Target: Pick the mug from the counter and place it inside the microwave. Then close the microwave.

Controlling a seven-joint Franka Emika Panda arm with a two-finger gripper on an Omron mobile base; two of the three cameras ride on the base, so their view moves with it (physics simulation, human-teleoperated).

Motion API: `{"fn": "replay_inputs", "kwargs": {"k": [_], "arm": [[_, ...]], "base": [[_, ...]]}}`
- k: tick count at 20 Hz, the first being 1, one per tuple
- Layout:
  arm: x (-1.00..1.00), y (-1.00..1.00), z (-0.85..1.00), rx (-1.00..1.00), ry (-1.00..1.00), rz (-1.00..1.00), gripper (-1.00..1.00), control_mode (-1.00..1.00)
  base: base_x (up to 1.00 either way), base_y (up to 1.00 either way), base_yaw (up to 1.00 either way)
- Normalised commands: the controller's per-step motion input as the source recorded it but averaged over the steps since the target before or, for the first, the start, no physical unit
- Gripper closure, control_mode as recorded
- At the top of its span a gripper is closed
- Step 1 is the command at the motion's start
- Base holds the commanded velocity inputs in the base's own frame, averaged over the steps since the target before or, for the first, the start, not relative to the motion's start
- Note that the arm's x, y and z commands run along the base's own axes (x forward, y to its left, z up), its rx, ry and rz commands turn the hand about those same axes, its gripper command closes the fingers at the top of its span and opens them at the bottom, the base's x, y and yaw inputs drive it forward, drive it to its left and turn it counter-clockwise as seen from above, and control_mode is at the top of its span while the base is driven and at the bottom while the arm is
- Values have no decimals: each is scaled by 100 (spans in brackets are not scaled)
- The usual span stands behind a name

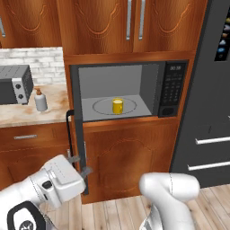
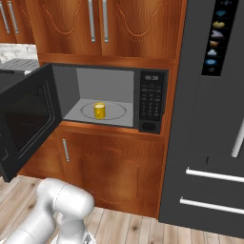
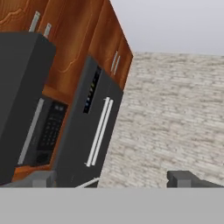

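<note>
The yellow mug (image 1: 117, 106) (image 2: 99, 110) stands upright on the round glass turntable inside the black microwave (image 1: 173, 87) (image 2: 151, 100). The microwave's door (image 1: 79, 134) (image 2: 26, 119) hangs wide open to the left, edge-on in the left base view. My gripper (image 1: 80, 164) (image 3: 113, 179) is open and empty, low in front of the cabinet, with its fingertips (image 1: 86, 171) close to the door's lower outer edge. In the hand view the dark door (image 3: 17, 96) fills the left side, with the keypad beyond it.
On the counter (image 1: 27, 114) to the left sit a grey toaster oven (image 1: 15, 84) and a white soap bottle (image 1: 41, 100). A tall black fridge (image 1: 209, 103) (image 2: 214, 119) (image 3: 87, 131) stands right of the microwave. Wood cabinets are above and below.
</note>
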Motion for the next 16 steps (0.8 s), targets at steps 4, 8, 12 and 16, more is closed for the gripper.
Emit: {"fn": "replay_inputs", "kwargs": {"k": [4,8,12,16], "arm": [[40,32,-44,0,0,-7,-100,-100],[47,34,-45,0,0,-8,-100,-100],[47,35,-28,0,0,-7,-100,-100],[48,35,-7,0,0,-5,-100,-100]], "base": [[0,0,0],[0,0,0],[0,0,0],[0,0,0]]}}
